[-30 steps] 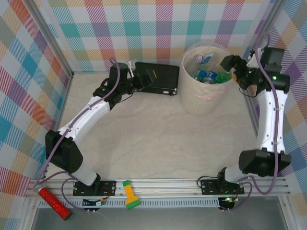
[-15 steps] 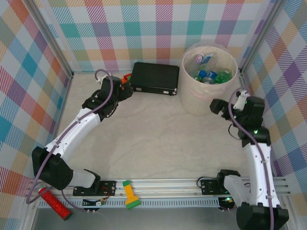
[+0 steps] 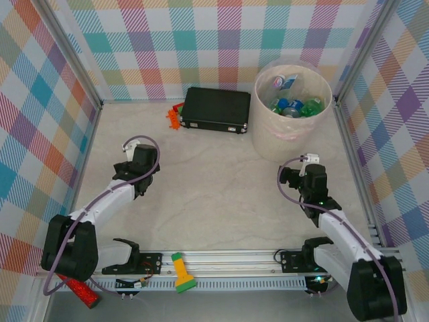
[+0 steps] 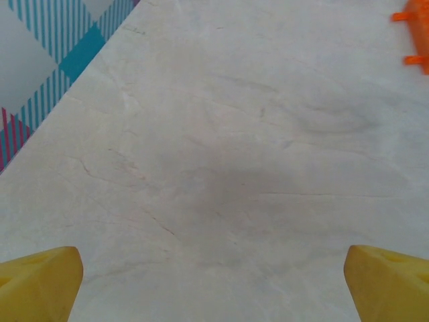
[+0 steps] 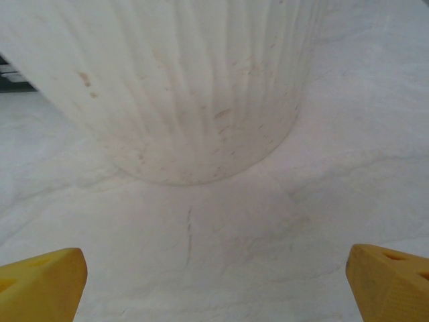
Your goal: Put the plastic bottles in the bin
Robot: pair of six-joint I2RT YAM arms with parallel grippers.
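Note:
The bin (image 3: 268,137) is a wide pale bucket with a bag liner at the back right. Several plastic bottles (image 3: 292,105), blue-capped and green, lie inside it. My left gripper (image 3: 137,161) hangs low over the bare left part of the table; in the left wrist view its yellow fingertips (image 4: 40,285) stand far apart, so my left gripper (image 4: 214,288) is open with nothing between them. My right gripper (image 3: 299,176) sits just in front of the bin, also open and empty. In the right wrist view the bin's ribbed wall (image 5: 188,87) rises close ahead of my right gripper (image 5: 214,288).
A flat black case (image 3: 216,109) lies at the back, left of the bin, with a small orange piece (image 3: 175,116) (image 4: 417,37) at its left end. A red glittery cylinder (image 3: 75,284) and a yellow-green flashlight (image 3: 181,272) rest on the near rail. Plaid walls close three sides.
Both arms have drawn back toward the near edge and folded low. The left gripper left the black case; the right came down from beside the bin's rim to hang above the table in front of it.

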